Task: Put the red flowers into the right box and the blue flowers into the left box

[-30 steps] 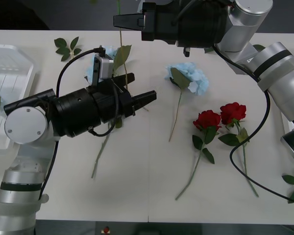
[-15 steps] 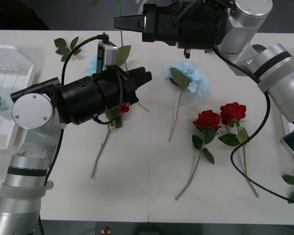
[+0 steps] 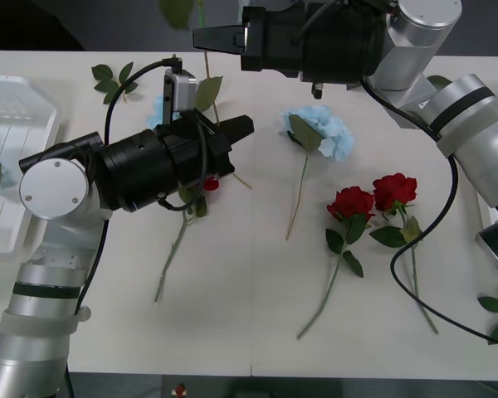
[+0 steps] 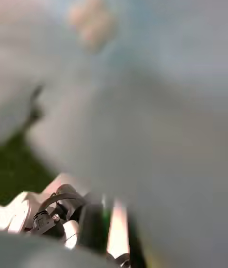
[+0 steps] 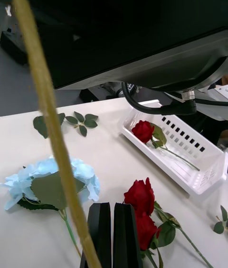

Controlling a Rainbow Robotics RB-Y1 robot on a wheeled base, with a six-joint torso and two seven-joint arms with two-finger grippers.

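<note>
While the left hand [image 3: 236, 133] is raised well above the middle of the surface [image 3: 232, 290] with its black fingers [image 5: 112, 234] pressed flat together and a thin stem between them, it must keep them shut to hold it. Just beneath and beside it lies a blue flower [image 3: 158, 112], mostly covered by the arm, and a red rose, mostly hidden too, with a long green stem running toward the robot. Once the hand is free, a good approach, I judge, is to come down across that stem close under the bloom, where the leaves are fewer, and pinch the stem, not the head.

The right hand [image 3: 206, 37] is raised at the far edge of the surface; whether its fingers are apart or together I cannot tell, though a thin stem [image 3: 206, 79] with a leaf hangs below its tip, so it may be carrying a flower. That stem, held in the left hand, crosses close before the left wrist camera, so the two arms should keep apart as they move.

A second blue flower [image 3: 319, 133] lies at mid-surface, and two red roses [image 3: 373, 196] lie side by side to its right, their stems pointing toward the robot. The left box [image 3: 8, 166] waits at the left edge, and the right box [image 5: 183, 156] already holds one red rose [image 5: 143, 131].
</note>
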